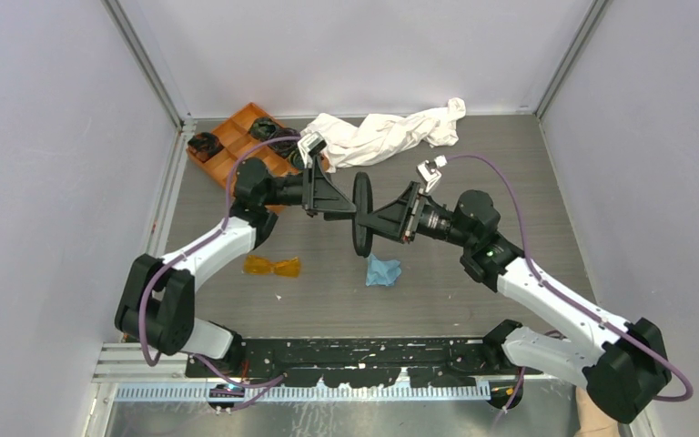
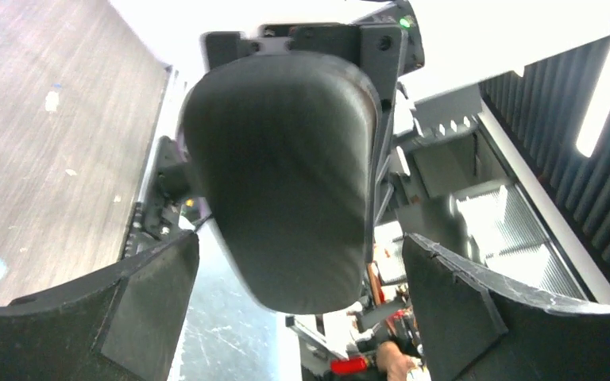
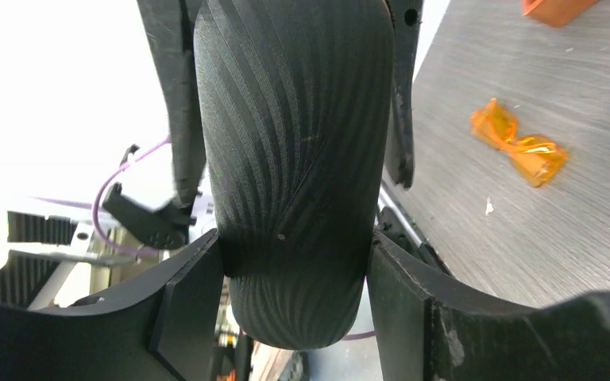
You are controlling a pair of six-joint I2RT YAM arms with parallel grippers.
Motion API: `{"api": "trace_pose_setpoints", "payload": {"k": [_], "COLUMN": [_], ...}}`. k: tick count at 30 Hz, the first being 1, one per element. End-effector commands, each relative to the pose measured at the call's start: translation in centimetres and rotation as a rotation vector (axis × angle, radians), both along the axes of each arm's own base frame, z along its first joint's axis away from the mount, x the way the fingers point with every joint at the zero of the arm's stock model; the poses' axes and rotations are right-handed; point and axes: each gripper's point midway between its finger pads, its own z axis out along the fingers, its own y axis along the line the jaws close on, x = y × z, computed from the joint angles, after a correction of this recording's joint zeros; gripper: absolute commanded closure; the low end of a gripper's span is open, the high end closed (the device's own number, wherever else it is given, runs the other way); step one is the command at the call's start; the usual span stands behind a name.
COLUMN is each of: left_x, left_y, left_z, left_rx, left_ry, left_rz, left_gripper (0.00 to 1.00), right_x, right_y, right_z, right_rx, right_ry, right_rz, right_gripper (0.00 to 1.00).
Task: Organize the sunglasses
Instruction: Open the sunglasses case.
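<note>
The right fingers [image 3: 194, 313] are part-way closed, pressed against both sides of the black case [image 3: 294, 159] and holding it on edge above the desk [image 1: 473, 291]. The left fingers [image 2: 147, 313] stand wide, with a gap showing between each one and the case's other face. The sunglasses [image 1: 271, 266] lie on the desk, well apart from both pairs, nearward of the left fingers. A blue cloth [image 1: 382, 270] lies below the right fingers. The case fills both wrist views, and from above its contact with the fingertips is hard to make out.
</note>
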Motion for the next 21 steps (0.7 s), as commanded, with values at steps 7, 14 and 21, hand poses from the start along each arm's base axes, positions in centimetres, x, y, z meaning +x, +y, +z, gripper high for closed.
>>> {"api": "trace_pose_setpoints", "payload": {"k": [7,14,21], "left_x": [-0.2,-1.7,-1.8], "left_y": [1.6,0.1,-0.7], "left_z": [-2.6,-3.0,-3.5], "left_rx": [0.179,0.114,0.113], "left_ry": [-0.18,-0.113,-0.081], "left_rz": [0.331,0.194,0.129], "left_gripper": [0.0,0.02,0.03], "right_x": [2.5,2.9,2.7], "right_y": [-2.9,-2.5,-1.8], "right_z": [-0.7,0.0,1.3], "right_rx": [-0.018,0.027,0.071], "right_ry": [0.07,0.067,0.047], "right_rz": [-0.283,-0.273,-0.23], "right_gripper": [0.99,0.99,1.0]}}
